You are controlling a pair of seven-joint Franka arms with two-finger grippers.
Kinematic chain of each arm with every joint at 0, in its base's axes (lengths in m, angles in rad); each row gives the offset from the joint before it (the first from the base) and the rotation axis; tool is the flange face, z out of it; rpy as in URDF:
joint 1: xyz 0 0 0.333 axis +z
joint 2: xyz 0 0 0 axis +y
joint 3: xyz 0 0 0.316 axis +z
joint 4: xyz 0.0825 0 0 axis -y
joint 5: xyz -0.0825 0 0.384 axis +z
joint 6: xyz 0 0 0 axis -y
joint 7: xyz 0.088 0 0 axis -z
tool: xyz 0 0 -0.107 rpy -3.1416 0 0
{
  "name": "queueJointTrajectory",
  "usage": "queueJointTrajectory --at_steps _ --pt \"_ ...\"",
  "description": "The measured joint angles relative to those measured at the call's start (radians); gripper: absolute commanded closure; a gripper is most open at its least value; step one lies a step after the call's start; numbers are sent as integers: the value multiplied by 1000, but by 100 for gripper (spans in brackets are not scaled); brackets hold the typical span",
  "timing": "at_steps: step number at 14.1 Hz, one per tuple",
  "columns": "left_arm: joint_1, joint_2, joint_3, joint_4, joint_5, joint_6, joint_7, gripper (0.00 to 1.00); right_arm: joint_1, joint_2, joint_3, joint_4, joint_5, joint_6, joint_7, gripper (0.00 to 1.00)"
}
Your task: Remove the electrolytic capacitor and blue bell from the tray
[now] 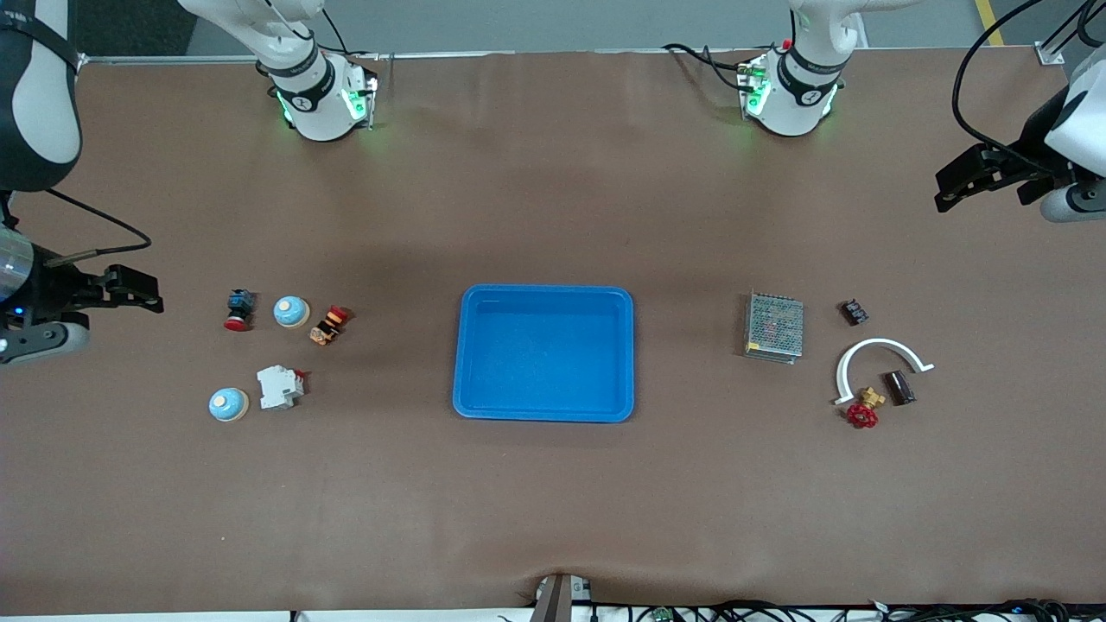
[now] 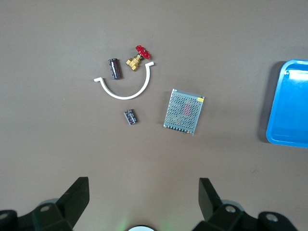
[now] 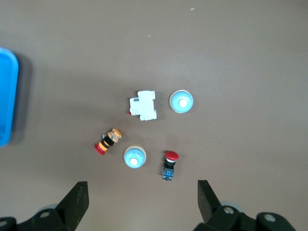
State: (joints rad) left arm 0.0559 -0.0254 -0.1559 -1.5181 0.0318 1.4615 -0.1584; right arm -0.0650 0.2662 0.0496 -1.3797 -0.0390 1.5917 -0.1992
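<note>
The capacitor (image 1: 898, 387), a dark cylinder, lies at the left arm's end of the table, inside a white arc piece (image 1: 881, 363). It also shows in the left wrist view (image 2: 114, 68). Two light blue bells stand at the right arm's end: one (image 1: 291, 312) (image 3: 134, 157) farther from the front camera, one (image 1: 229, 403) (image 3: 181, 102) nearer. The blue tray (image 1: 544, 291) sits mid-table. My left gripper (image 1: 968, 177) (image 2: 144, 192) is open and empty, high over the left arm's end. My right gripper (image 1: 147, 292) (image 3: 143, 192) is open and empty, high over the right arm's end.
By the capacitor lie a red-handled brass valve (image 1: 864, 410), a small black part (image 1: 854, 312) and a mesh power supply (image 1: 774, 326). By the bells lie a red push button (image 1: 239, 309), an orange-and-red switch (image 1: 328, 325) and a white breaker (image 1: 280, 386).
</note>
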Motion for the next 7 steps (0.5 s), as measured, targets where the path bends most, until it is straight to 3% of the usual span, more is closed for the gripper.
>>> queueJointTrajectory --at_steps 4,7 --pt "2 0 2 1 0 0 0 0 -1 2 0 60 0 6 171 0" --pt "2 0 3 1 0 0 0 0 -20 2 -2 106 0 4 191 0"
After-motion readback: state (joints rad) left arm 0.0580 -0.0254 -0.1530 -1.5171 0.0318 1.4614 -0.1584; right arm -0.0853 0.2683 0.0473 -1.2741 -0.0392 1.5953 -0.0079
